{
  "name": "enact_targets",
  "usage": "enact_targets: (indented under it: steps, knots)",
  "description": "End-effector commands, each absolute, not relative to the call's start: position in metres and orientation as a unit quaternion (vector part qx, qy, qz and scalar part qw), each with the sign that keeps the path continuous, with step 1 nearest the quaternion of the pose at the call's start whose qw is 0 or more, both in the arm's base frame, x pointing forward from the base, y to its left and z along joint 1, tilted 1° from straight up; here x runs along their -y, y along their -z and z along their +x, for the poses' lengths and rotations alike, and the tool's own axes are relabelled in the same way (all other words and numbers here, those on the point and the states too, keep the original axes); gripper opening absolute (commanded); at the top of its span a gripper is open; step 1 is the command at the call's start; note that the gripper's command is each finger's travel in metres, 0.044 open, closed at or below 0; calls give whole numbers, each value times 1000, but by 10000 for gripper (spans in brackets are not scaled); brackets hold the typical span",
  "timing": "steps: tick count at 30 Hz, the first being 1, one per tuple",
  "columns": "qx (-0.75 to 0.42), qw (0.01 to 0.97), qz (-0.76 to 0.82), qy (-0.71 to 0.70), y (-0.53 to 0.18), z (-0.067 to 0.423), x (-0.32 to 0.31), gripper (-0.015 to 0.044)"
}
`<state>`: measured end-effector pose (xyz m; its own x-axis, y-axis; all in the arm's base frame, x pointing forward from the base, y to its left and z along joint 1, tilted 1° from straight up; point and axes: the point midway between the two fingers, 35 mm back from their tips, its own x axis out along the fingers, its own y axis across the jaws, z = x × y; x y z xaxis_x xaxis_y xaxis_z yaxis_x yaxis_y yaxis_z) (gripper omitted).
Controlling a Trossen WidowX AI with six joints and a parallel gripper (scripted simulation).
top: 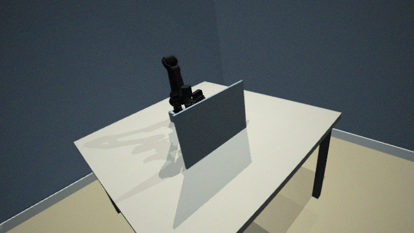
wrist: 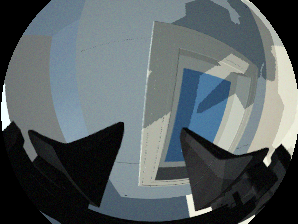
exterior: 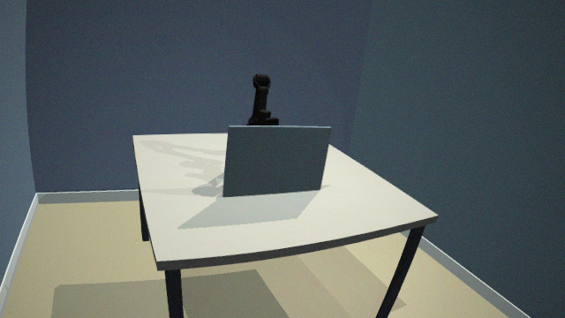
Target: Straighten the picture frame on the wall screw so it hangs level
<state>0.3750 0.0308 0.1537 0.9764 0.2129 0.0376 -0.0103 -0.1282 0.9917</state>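
Observation:
The picture frame shows in the wrist view right of the middle, with a pale grey border and a blue picture. Its long left edge leans a little in this curved view; which side is high I cannot tell. The screw and the back strip are hidden. My gripper is open and empty. Its two dark fingertips stand apart in front of the lower part of the frame, the left one over bare wall panel, the right one in front of the picture. In the top and exterior views the panel hides the frame's face and the fingers.
The upright wall panel stands on the white table, its back toward the top and exterior views. The black arm rises behind it. Arm shadows fall across the table and the frame.

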Motion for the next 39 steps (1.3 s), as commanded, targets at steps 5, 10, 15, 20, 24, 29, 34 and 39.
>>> enact_targets:
  steps: [5,10,15,20,24,29,34,39]
  knots:
    - [-67,656,747,-82,-153,376,-30,260]
    - [-67,656,747,-82,-153,376,-30,260]
    - [-67,656,747,-82,-153,376,-30,208]
    - [-67,656,747,-82,-153,376,-30,96]
    - [-67,656,747,-82,-153,376,-30,69]
    - [-67,656,747,-82,-153,376,-30,0]
    - [-67,656,747,-82,-153,376,-30,0]
    - [-67,656,747,-82,-154,376,-30,0]
